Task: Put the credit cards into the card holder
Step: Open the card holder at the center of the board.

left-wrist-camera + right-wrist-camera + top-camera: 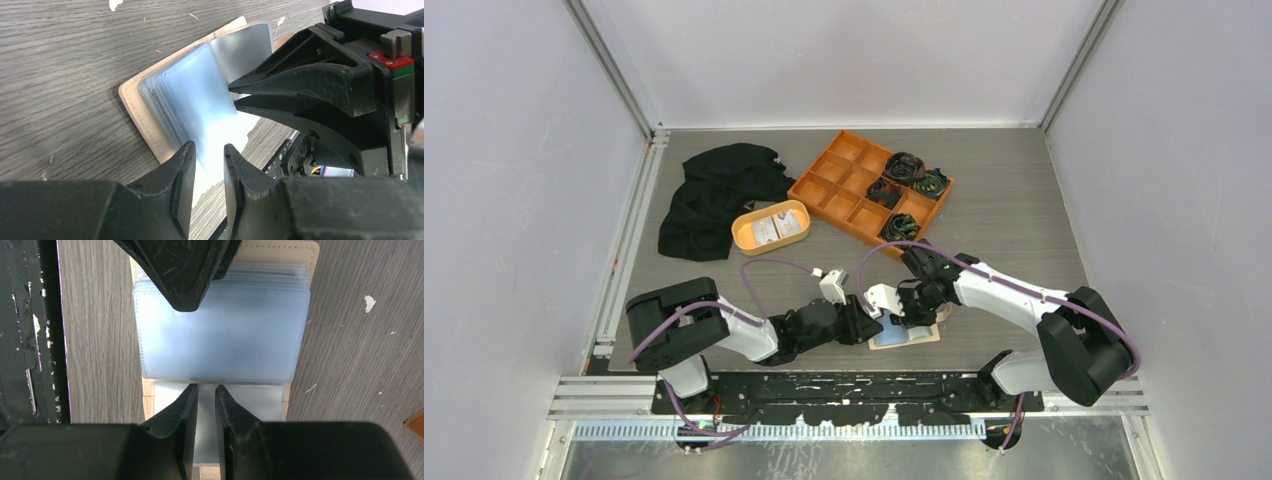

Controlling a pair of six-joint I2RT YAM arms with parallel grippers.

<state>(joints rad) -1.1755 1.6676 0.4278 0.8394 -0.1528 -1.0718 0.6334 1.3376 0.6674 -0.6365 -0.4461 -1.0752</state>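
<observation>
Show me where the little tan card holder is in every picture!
Top view: card holder at bottom middle, near the front edge of the grey wood-grain table.
Left wrist view: left of centre, open, clear sleeves fanned out.
Right wrist view: centre and top, sleeves facing the camera.
Shared landmark: that grey wood-grain table under it.

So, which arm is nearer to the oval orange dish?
Left. The left arm stretches across just below the oval orange dish, on its near side; the right arm reaches in from farther right, ending at the card holder.
</observation>
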